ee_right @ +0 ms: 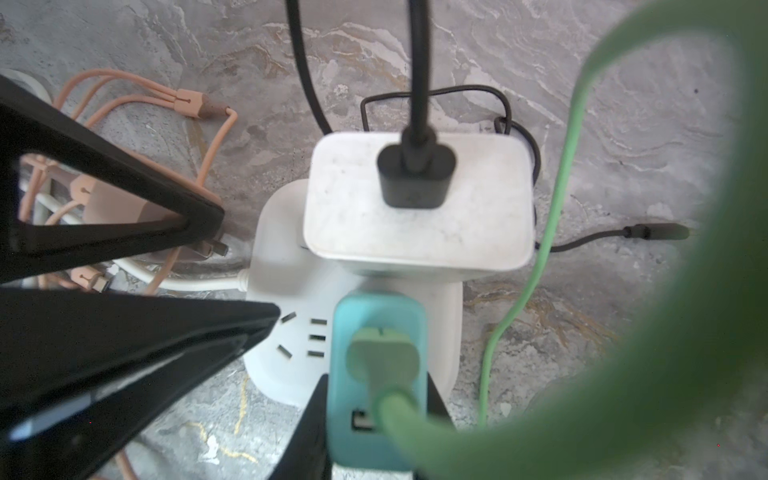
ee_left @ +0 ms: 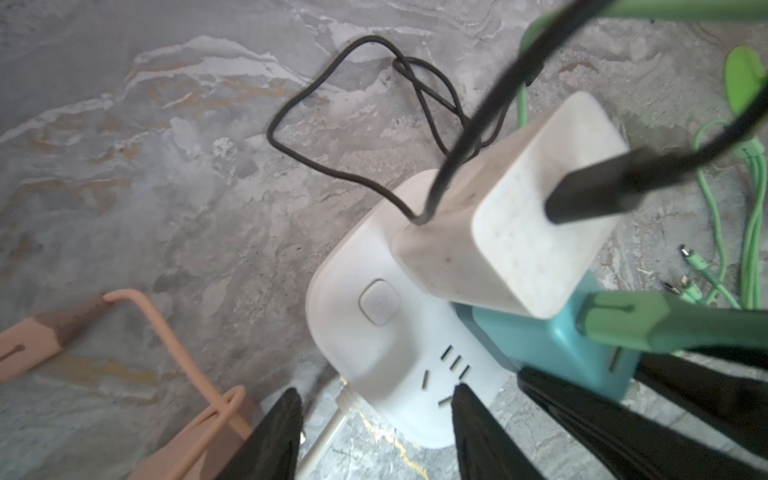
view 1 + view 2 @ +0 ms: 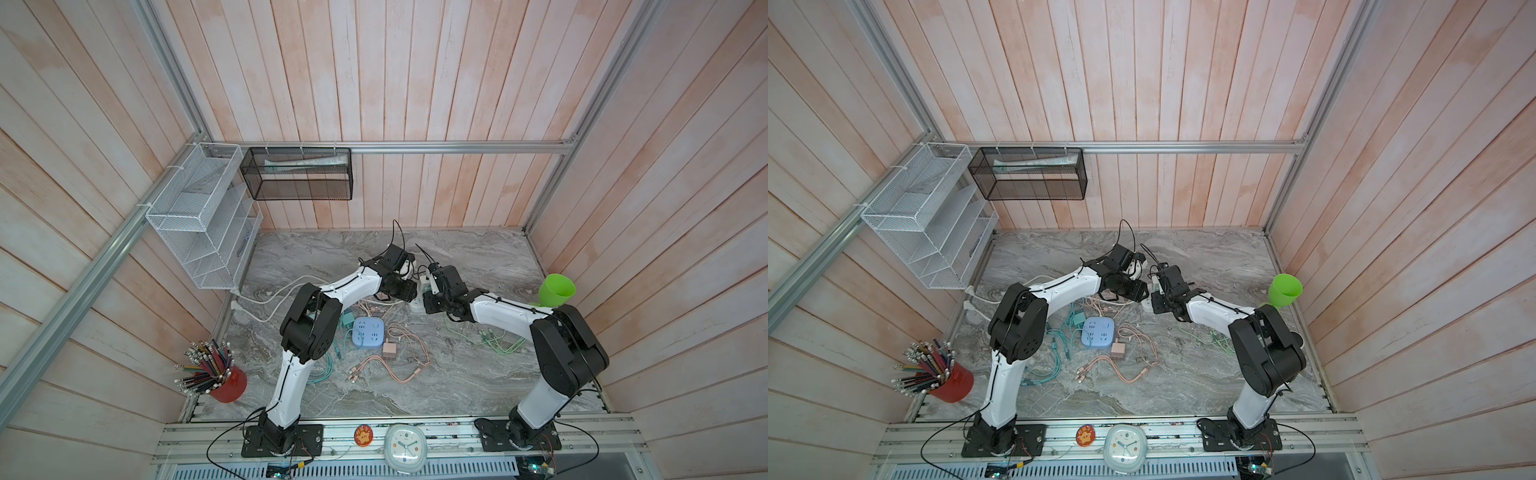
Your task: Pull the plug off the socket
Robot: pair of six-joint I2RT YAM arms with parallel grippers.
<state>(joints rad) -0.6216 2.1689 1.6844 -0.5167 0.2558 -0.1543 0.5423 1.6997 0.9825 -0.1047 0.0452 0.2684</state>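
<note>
Right hand [image 1: 376, 395] clamped on the teal plug [image 1: 376, 320], seated in the socket [image 1: 282, 257] at two o'clock from the blue strip [image 3: 368, 330]; left hand [image 2: 376, 392] gapes over the socket's edge, and unless it pins down, the pull may hoist socket and all!

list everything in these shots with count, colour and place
white power strip: 1, white, table centre
white charger: 1, white, in white power strip
teal chargers: 2, teal, one in white power strip, one beside blue power strip
blue power strip: 1, blue, nearer the front
pink chargers: 2, pink, one beside blue power strip, one by white power strip's cord
loose cables: several, pink, teal, green, across table
green cup: 1, green, right side
pencil cup: 1, red, front left corner
clock: 1, white, front rail
wire rack: 1, white, left wall
mesh basket: 1, black, back rail
left gripper: 1, black, open over white power strip
right gripper: 1, black, shut on teal charger
</note>
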